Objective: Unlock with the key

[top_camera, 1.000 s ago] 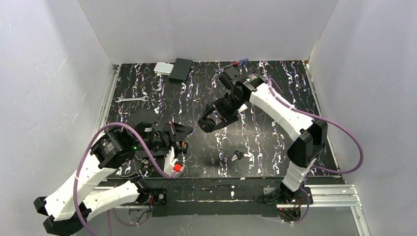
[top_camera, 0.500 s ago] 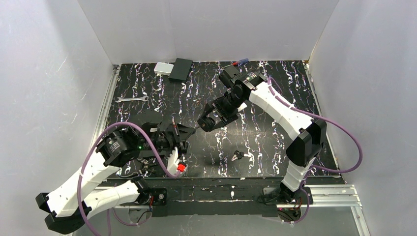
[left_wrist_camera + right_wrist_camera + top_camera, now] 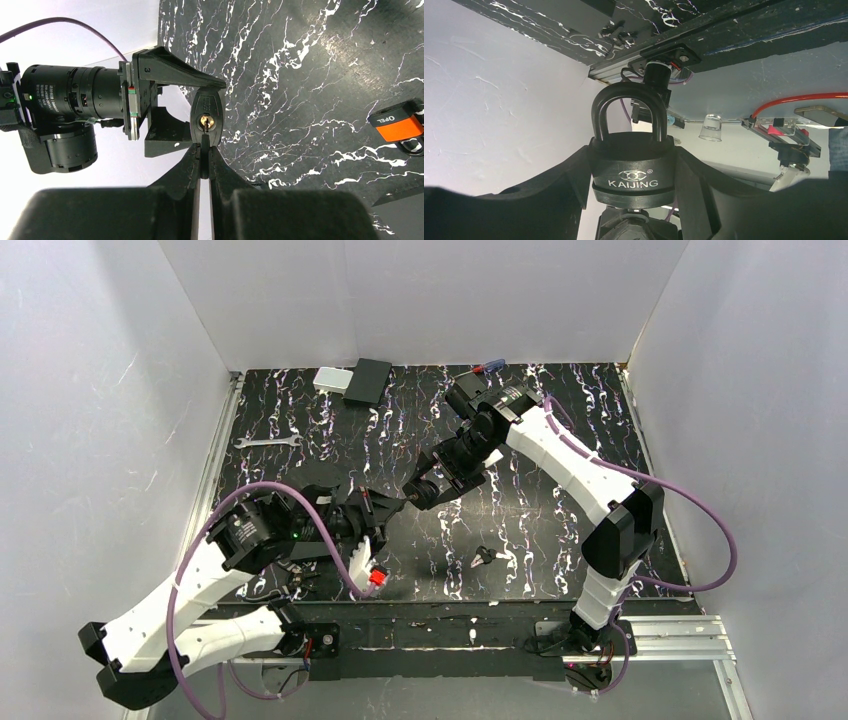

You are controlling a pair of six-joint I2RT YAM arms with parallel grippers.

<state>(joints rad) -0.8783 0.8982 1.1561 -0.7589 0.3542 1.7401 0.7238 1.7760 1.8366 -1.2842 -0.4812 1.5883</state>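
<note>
The left claw [image 3: 204, 147] is pinched shut on the key [image 3: 204, 136] at the middle of the left wrist view. The key's tip is at the brass keyhole in the underside of the padlock [image 3: 206, 107]; how far in it sits cannot be told. The right claw [image 3: 631, 162], jaws wide, clamps the padlock's body, with the shackle closed. An orange lock [image 3: 397, 125] lies on the table [image 3: 310, 75] at the right edge.

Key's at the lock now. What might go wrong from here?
The key only just meets the keyhole of the padlock; pushed off-line, it may jam or twist in the left gripper. The right gripper holds the padlock by its sides in mid-air, so a hard push or turn might rotate it.
</note>
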